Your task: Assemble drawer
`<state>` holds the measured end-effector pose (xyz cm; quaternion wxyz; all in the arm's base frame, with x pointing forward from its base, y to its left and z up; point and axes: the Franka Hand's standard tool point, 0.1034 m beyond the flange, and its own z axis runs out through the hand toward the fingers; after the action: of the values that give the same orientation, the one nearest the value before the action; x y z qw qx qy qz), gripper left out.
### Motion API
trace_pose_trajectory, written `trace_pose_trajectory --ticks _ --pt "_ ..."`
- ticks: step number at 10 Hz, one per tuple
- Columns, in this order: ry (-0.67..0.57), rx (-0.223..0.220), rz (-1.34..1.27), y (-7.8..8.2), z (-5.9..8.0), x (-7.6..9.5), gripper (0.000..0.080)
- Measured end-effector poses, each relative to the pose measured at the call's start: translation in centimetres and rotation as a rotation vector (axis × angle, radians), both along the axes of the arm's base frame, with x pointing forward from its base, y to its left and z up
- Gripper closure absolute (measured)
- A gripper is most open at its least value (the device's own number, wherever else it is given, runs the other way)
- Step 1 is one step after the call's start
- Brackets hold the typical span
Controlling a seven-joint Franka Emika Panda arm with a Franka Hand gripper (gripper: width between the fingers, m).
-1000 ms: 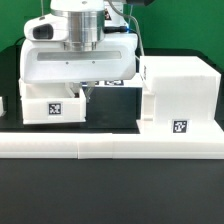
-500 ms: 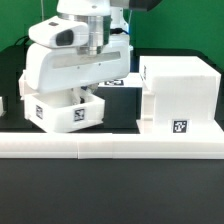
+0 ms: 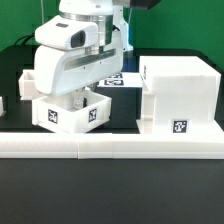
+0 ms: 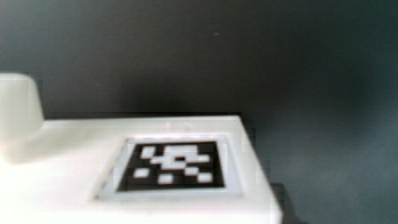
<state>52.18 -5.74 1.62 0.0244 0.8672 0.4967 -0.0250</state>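
Note:
In the exterior view my gripper [image 3: 78, 99] reaches down into a small white tray [image 3: 68, 114] with tags on its front. The tray hangs turned and slightly tilted at the exterior view's left, just behind the border wall. The jaws are mostly hidden by the hand and the tray's wall, and the tray moves with them. The large white housing [image 3: 180, 95] stands to the right of the tray, apart from it, with a tag low on its front. The wrist view shows the tray's white wall [image 4: 71, 150] with a tag [image 4: 175, 165] and a rounded white knob [image 4: 15, 110]; my fingertips do not show there.
The long low white border wall [image 3: 110, 148] runs across the front. The marker board [image 3: 122, 78] lies behind the tray on the black table. Another white part [image 3: 2, 104] peeks in at the left edge.
The hand has swung from facing front to angled. The small tray has turned with it.

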Motion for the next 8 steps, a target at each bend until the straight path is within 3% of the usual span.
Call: trace_pose_trajectory --ticks 2,3,6,8 --pt "0.063 0.001 0.179 1.2 0.7 0.9 0.0757" --pt "0.122 0.016 0.246 0.4 0.6 1.1 0.0757" --pt "0.128 0.007 0.359 -0.2 0.6 1.3 0.0757" --pt "0.099 0.002 0.325 0.6 0.7 1.8 0.0757"
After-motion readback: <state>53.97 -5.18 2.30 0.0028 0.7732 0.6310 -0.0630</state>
